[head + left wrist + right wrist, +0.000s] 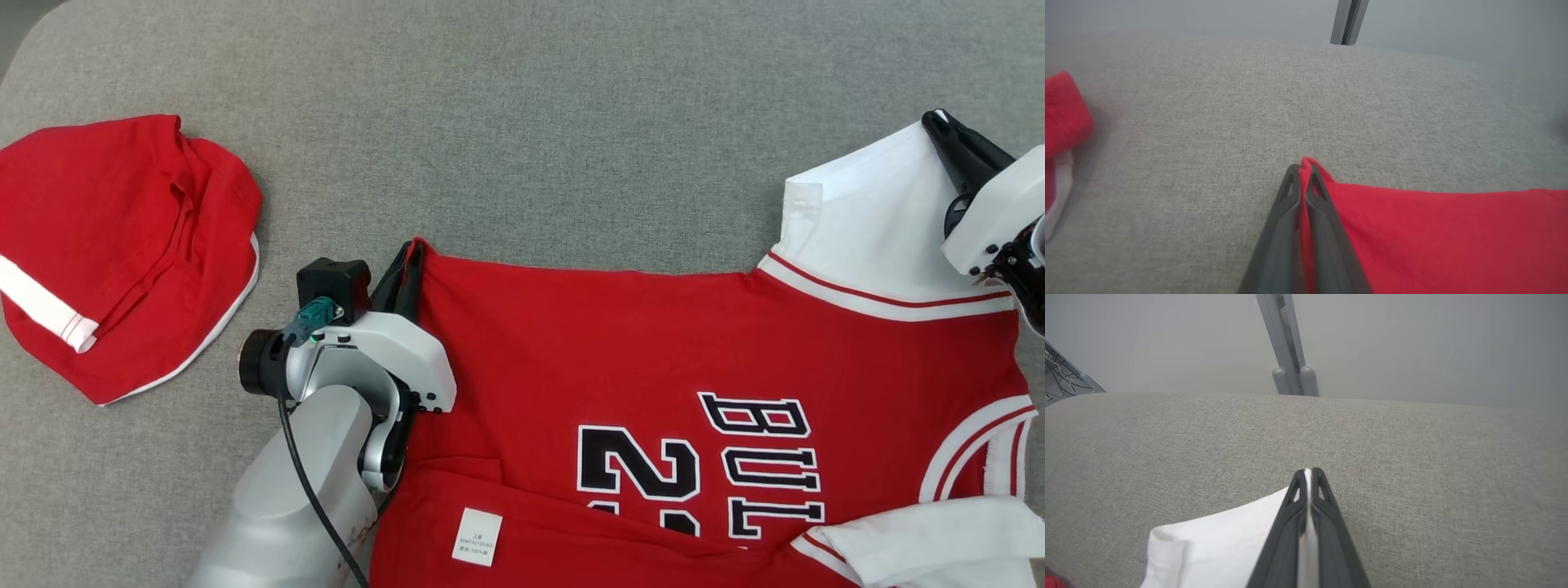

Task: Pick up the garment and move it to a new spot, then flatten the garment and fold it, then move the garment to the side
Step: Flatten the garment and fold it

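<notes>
Jersey (653, 343), soft and light, is lying across the near bench (522, 122); left pincer (411, 260) is clamping its far-left red corner, right pincer (943, 131) its white sleeve (865, 204). Corners are likely giving the surest hold.

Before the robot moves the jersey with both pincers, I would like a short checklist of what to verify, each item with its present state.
1. Left pincer shut on the red corner of the jersey: ok.
2. Right pincer shut on the edge of the white sleeve: ok.
3. Jersey lying flat: not ok; its near part is folded over, beside the label.
4. Other red garment lies apart from the jersey: ok.
5. Near edge of the jersey free: cannot tell; it runs out of the head view.
</notes>
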